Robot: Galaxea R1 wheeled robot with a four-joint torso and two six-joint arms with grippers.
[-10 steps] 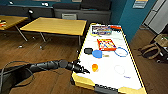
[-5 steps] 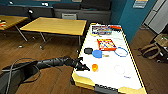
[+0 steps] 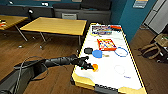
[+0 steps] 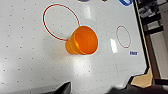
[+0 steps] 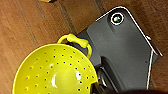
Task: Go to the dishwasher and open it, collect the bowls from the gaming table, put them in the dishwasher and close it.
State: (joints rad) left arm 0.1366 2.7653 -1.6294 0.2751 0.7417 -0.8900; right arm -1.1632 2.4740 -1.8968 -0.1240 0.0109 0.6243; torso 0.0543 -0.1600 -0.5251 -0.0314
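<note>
The left arm (image 3: 60,60) extends from the near left across the wood floor (image 3: 57,77) to the long white worktop (image 3: 110,77) with the yellow edge, the gaming table of the task. The left gripper (image 3: 88,65) is over the near-left part of the worktop surface, and an orange cup-shaped bowl (image 3: 95,67) lies just beyond the fingers, upright on the white surface. In the left wrist view the same orange bowl (image 4: 83,41) is upright with its open mouth facing the camera, overlapping the rim of a red printed circle (image 4: 60,21); a smaller red circle (image 4: 123,36) is printed further off. Whether the left fingers are apart or together cannot be told. Further from the fingers along the worktop lie a black bowl (image 3: 88,50), a blue bowl (image 3: 97,53), a blue ring (image 3: 121,51), a red board-game box (image 3: 106,44) and a second game box (image 3: 101,30) at the far end. A yellow-orange wooden table (image 3: 56,25) stands beside the worktop. In the right wrist view a lime-yellow perforated colander bowl (image 5: 53,71) with a loop handle sits close against the dark robot body (image 5: 120,50), above the wood floor; the state of the right fingers cannot be told
</note>
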